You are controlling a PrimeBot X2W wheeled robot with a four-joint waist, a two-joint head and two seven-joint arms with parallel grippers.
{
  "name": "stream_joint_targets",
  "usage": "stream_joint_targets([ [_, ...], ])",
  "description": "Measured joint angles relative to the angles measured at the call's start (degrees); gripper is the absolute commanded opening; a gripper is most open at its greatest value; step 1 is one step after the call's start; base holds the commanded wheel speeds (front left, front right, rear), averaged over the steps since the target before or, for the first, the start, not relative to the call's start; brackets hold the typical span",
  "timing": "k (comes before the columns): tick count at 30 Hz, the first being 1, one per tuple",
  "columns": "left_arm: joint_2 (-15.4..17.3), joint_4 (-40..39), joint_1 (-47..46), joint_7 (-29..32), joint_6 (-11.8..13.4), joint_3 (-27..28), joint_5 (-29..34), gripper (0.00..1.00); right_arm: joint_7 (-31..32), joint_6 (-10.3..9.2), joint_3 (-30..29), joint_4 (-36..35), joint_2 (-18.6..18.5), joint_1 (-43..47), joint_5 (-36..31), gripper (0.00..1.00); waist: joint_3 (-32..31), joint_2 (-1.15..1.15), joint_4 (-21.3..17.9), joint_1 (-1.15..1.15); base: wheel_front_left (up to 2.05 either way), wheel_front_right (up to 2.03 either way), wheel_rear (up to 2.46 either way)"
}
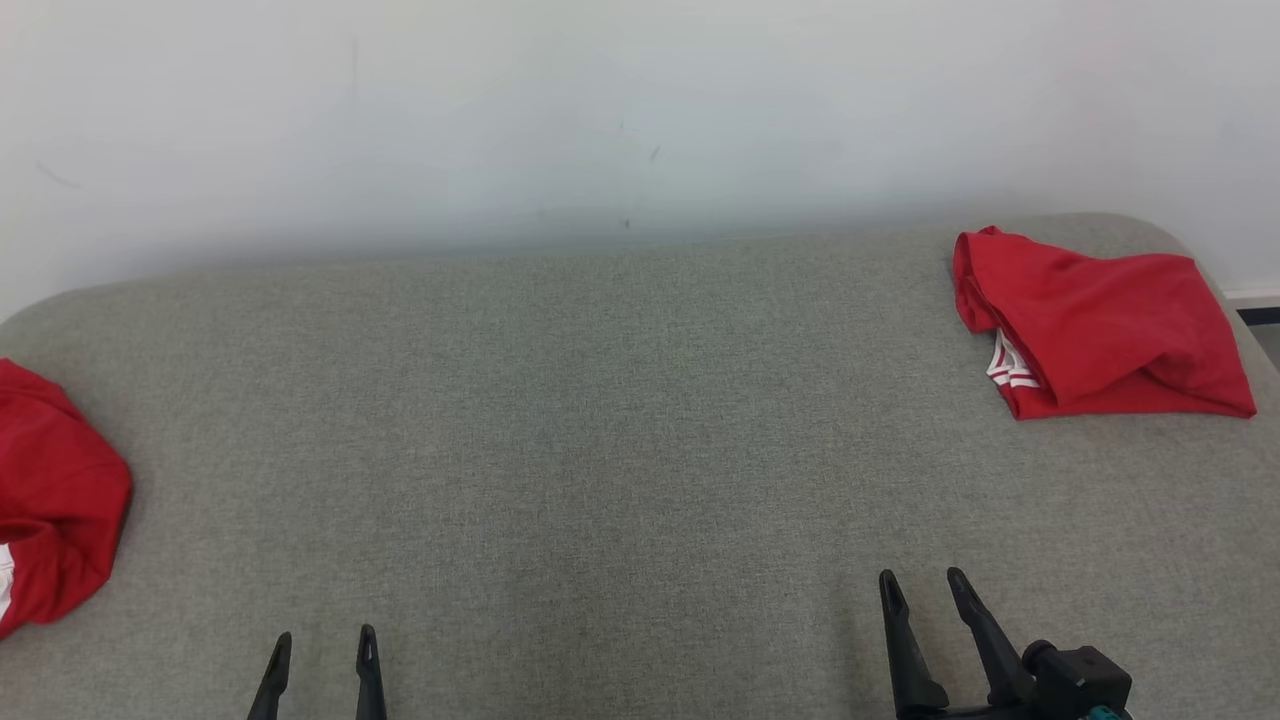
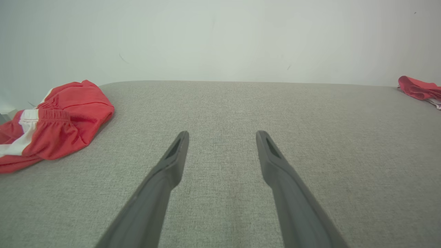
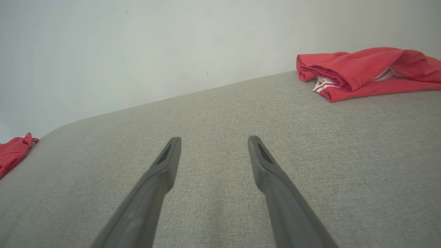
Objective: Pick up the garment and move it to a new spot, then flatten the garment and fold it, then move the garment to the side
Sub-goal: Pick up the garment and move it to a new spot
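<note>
Two red garments with white stripes lie on a grey fabric surface (image 1: 620, 430). One garment (image 1: 55, 495) is crumpled at the left edge, seen in the left wrist view as red shorts (image 2: 55, 127) with an elastic waistband. The other garment (image 1: 1095, 320) lies folded at the far right, near the wall (image 3: 365, 70). My left gripper (image 1: 322, 645) is open low at the front left, well right of the crumpled garment (image 3: 13, 151). My right gripper (image 1: 922, 580) is open at the front right, well in front of the folded garment (image 2: 418, 88). Nothing is between either pair of fingers (image 2: 179, 151) (image 3: 170, 158).
A plain white wall (image 1: 600, 110) rises behind the grey surface. The surface has rounded far corners, and its right edge falls away just past the folded garment. The wide grey stretch between the two garments is bare fabric.
</note>
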Motion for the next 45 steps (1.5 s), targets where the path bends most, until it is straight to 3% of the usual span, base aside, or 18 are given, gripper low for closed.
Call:
stream_joint_targets([
  [12, 0.00, 0.30, 0.00, 0.00, 0.07, -0.14, -0.23, 1.00, 0.00, 0.00, -0.42, -0.04, 0.00, 0.20, -0.10, 1.00, -0.34, 0.00, 0.48, 0.00, 0.00, 0.00, 0.00],
  [20, 0.01, 0.53, 0.12, 0.00, 0.01, 0.01, -0.55, 1.00, 0.00, 0.00, -0.55, -0.46, 0.00, 1.05, 0.09, 1.00, -0.61, 0.00, 3.09, 0.00, 0.00, 0.00, 0.00],
  [45, 0.01, 1.81, 1.72, 0.00, 0.65, 1.75, -0.47, 1.00, 0.00, 0.00, 0.48, -0.18, 0.02, 2.22, 0.73, 1.00, -1.20, 0.00, 22.50, 0.00, 0.00, 0.00, 0.00],
])
